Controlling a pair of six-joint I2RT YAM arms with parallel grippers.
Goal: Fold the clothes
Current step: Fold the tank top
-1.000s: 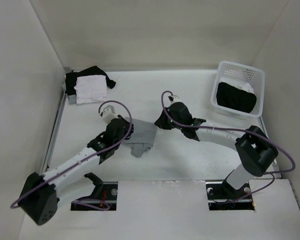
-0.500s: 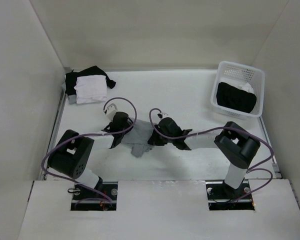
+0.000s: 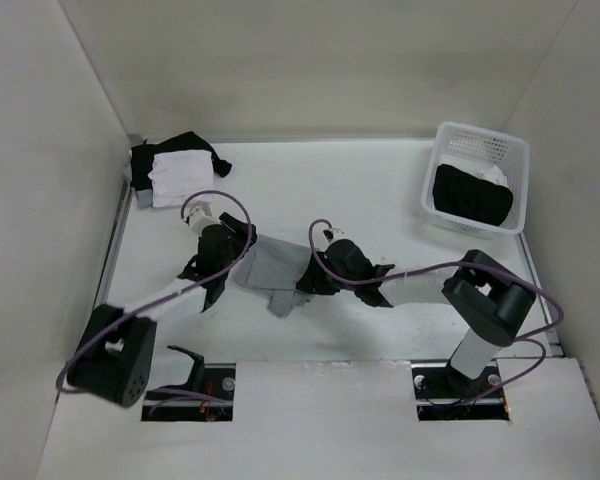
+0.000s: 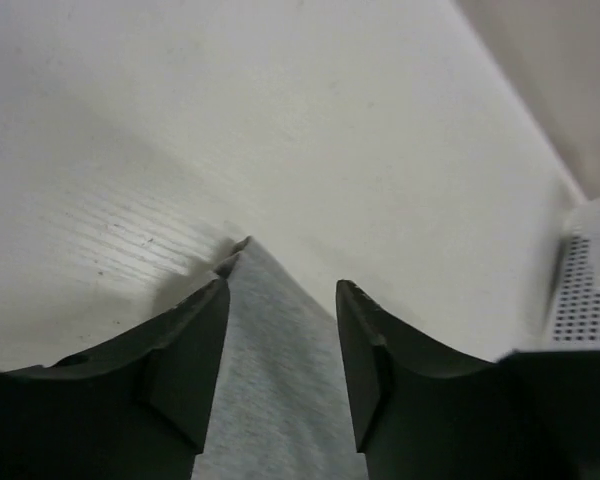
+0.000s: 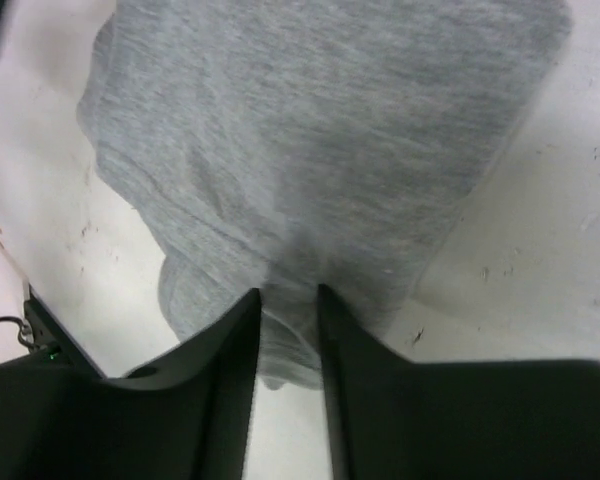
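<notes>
A plain grey T-shirt (image 3: pixel 272 268), one of the clothes, lies bunched on the white table between my two arms. My left gripper (image 3: pixel 240 264) is at its left edge. In the left wrist view the left gripper (image 4: pixel 282 288) is open, and a strip of the grey T-shirt (image 4: pixel 270 380) runs between the spread fingers. My right gripper (image 3: pixel 304 279) is at the shirt's right side. The right wrist view shows the right gripper (image 5: pixel 288 293) with its fingers a little apart and a fold of the grey T-shirt (image 5: pixel 310 130) lying in the gap.
A white lattice basket (image 3: pixel 477 135) stands at the back right with a black garment (image 3: pixel 470 196) inside; its wall (image 4: pixel 592 285) shows in the left wrist view. At the back left corner a white garment (image 3: pixel 178 176) lies on a black one (image 3: pixel 187 145).
Both grippers have opened on the grey shirt. The left arm has swung its elbow out to the left, and the shirt's left part now lies spread further left.
</notes>
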